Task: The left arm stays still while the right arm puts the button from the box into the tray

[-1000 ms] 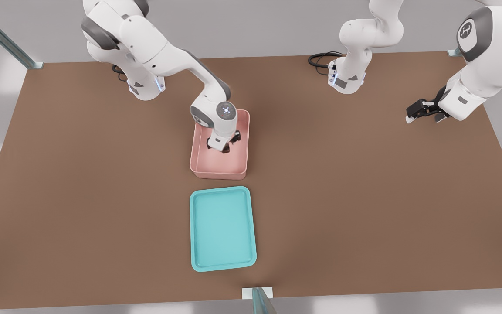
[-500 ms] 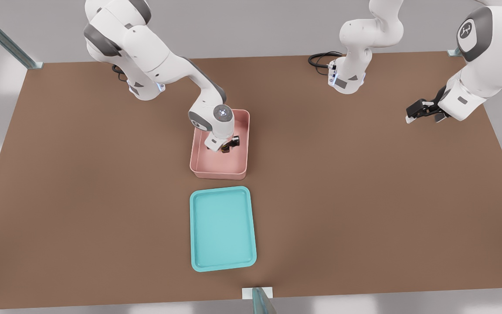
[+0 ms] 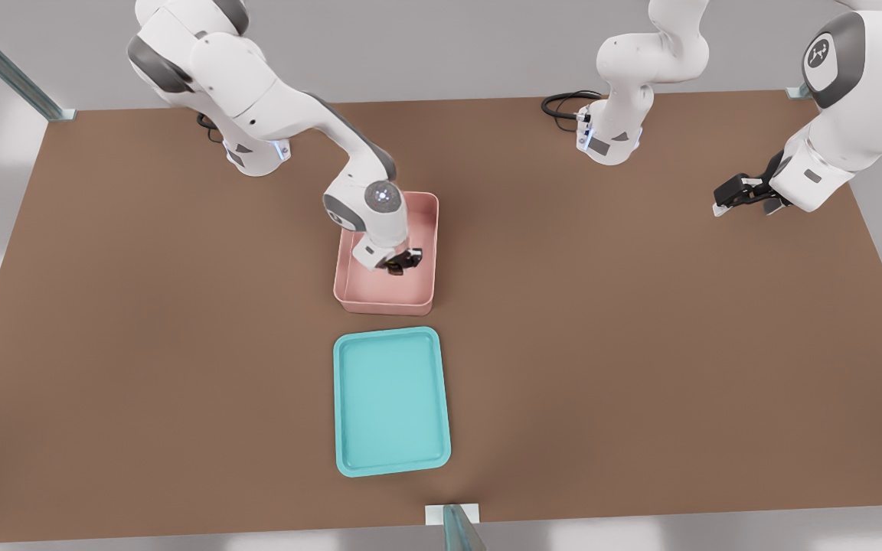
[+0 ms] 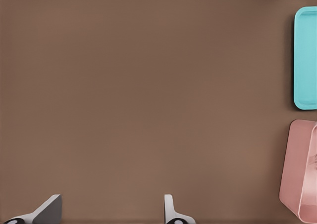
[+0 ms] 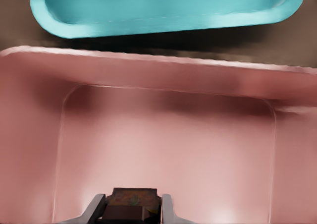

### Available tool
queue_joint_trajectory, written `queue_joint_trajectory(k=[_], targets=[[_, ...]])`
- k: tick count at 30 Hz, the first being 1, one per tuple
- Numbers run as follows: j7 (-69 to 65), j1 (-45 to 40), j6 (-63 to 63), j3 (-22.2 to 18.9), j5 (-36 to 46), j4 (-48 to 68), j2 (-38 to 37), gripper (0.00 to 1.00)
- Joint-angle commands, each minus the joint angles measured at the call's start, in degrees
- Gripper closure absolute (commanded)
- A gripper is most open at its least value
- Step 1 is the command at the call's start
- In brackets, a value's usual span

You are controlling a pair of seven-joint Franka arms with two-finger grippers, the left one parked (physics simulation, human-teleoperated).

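The pale pink box (image 3: 383, 308) stands mid-table, and the teal tray (image 3: 391, 402) lies just in front of it. My gripper (image 3: 400, 262) reaches down inside the box. In the right wrist view the gripper (image 5: 131, 211) is shut on the button (image 5: 132, 201), a small dark brown piece clamped between the two fingers (image 5: 167, 210) above the box floor (image 5: 168, 135). In that view the tray (image 5: 163, 6) shows beyond the box's wall. From the front, the button (image 3: 393, 268) is only a dark speck under the wrist. The left wrist view catches the edges of the tray (image 4: 307, 55) and the box (image 4: 299, 164).
The parked arm's gripper (image 3: 743, 195) hangs over the table at the front view's right. A black cable (image 3: 563, 103) lies by the far arm base (image 3: 609, 141). A metal post (image 3: 458, 528) stands at the table's near edge, just past the tray.
My wrist has shifted a little toward the front view's left while the gripper stayed inside the box. The box and tray have not moved.
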Motion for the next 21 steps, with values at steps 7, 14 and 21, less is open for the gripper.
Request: queue_joint_trajectory(k=[7,14,21], targets=[[-34.13,-9.87,-13.62,1.01,-3.70,40.51,22.84,0.53],[-34.05,-9.17,-5.17,0.75,-8.53,43.42,30.94,0.00],[-47.73,-30.07,-39.85,16.39,-8.71,45.62,22.50,0.00]])
